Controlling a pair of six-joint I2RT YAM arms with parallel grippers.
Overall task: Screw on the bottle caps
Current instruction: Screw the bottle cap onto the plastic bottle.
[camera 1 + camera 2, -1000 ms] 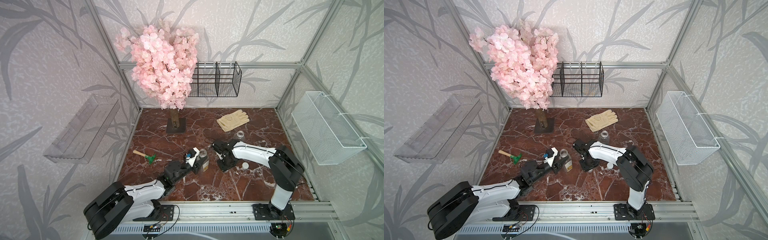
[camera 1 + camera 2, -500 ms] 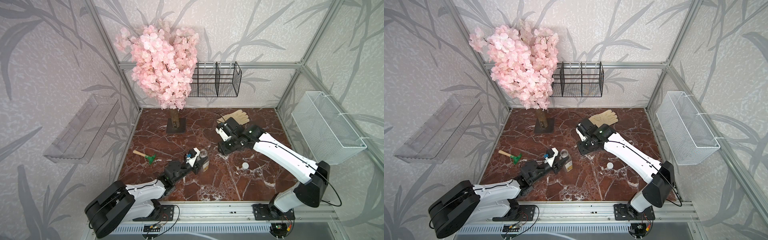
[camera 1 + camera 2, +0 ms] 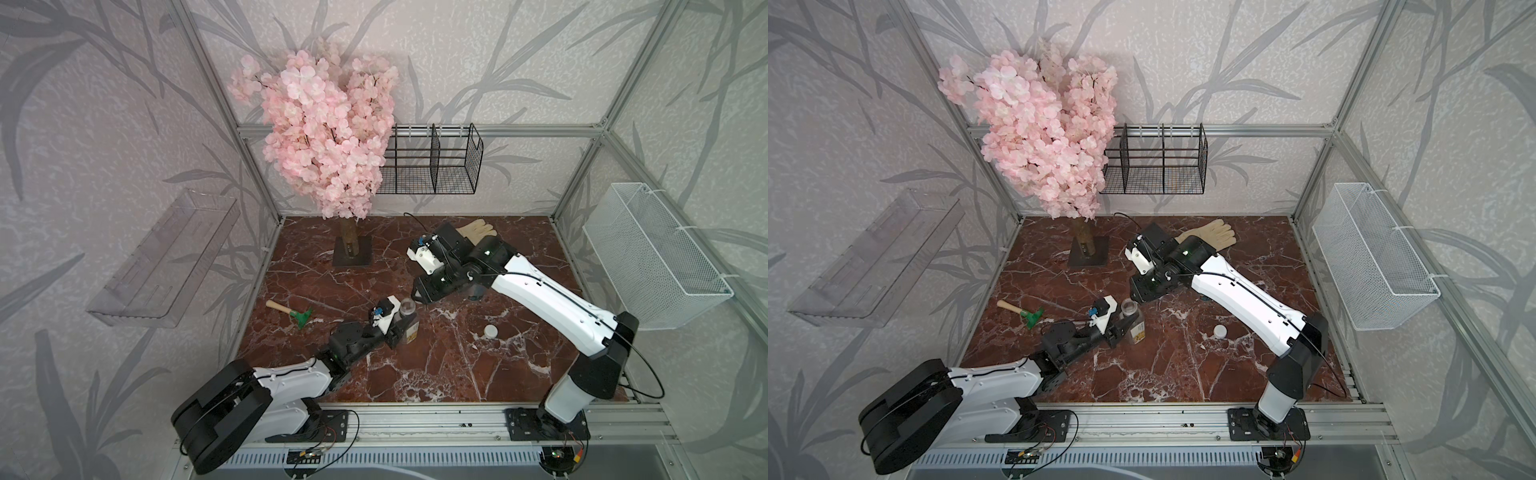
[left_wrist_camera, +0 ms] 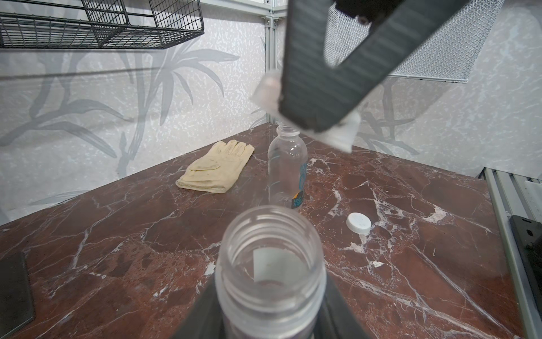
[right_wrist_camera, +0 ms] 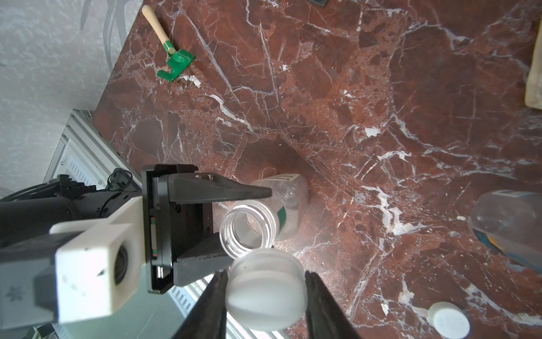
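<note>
**Cap poised over open bottle in a marble-floored cell**

The work surface is a red-brown marble tabletop (image 3: 436,365) veined in white, boxed in by an aluminium frame and walls papered with grey bamboo leaves. On the back wall hangs a black wire basket (image 3: 432,166), a white mesh basket (image 3: 652,257) is on the right wall, and a clear plastic shelf (image 3: 166,257) is on the left. A pink blossom tree (image 3: 328,137) stands on a dark square base near the back.

Near the middle of the tabletop, the left gripper (image 5: 250,224) has its jaws clamped on the body of the green-banded bottle (image 3: 409,322), which stands with its threaded mouth open. The right gripper (image 5: 265,299) is closed on the held cap (image 5: 264,290), a white one carried above that mouth and not seated on it.

The blue-labelled bottle (image 4: 287,167) stands upright and uncapped, farther back, near a cream work glove (image 4: 217,168) lying flat. The loose cap (image 3: 491,331) rests on the marble to the right of both bottles, apart from them. A small green rake (image 3: 297,313) with a wooden handle lies towards the left edge.
</note>
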